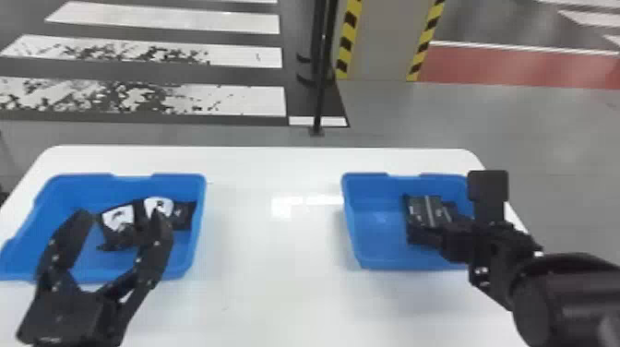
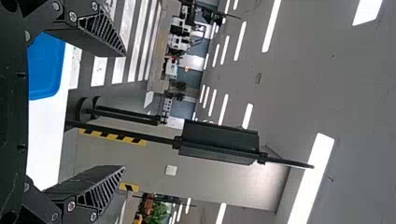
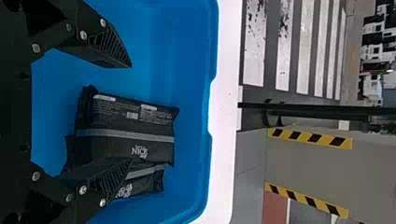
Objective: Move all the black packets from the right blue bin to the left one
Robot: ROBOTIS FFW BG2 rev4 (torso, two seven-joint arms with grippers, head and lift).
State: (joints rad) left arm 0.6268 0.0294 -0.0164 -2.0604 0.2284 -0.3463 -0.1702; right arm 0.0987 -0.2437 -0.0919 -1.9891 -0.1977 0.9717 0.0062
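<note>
Black packets (image 3: 126,121) in the right bin (image 1: 369,187) await transfer; the left bin (image 1: 83,189) holds more packets (image 1: 183,222); left gripper (image 2: 124,111) and right gripper (image 3: 131,113) gape wide.

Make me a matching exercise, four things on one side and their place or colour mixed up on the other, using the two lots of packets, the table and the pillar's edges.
Things:
1. Packets with white patches
2. Table
3. Grey-striped packets
4. Pillar edges

Place or colour:
A. In the right bin
B. Yellow and black
C. In the left bin
D. Plain white

Right pairs: 1-C, 2-D, 3-A, 4-B
</note>
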